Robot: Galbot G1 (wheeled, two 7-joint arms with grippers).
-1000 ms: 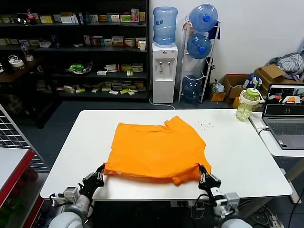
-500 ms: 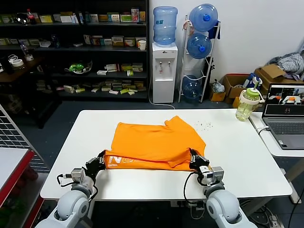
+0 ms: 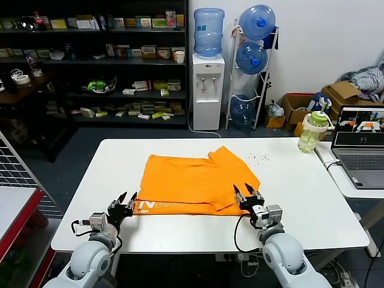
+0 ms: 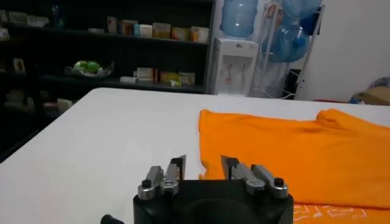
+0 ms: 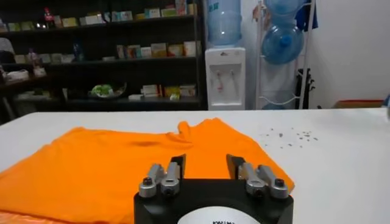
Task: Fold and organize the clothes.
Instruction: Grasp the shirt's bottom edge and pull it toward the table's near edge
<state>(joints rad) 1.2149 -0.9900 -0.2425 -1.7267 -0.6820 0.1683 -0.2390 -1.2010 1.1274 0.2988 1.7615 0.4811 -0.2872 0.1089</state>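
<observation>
1. You've got bare table point(image 3: 90, 198) along the left edge and front edge.
2. T-shirt point(image 3: 195, 180) fills the centre.
3. Bottle point(image 3: 312, 132) and laptop point(image 3: 360, 150) block the far right corner.

Bright orange T-shirt point(image 3: 195, 180) with white lettering along its folded edge, on a white table point(image 3: 312, 198).

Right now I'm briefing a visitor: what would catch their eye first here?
The bright orange T-shirt at the middle of the white table, its near edge folded up to show white lettering. Then the left pincer and right pincer, both open, at the fold's two ends.
</observation>
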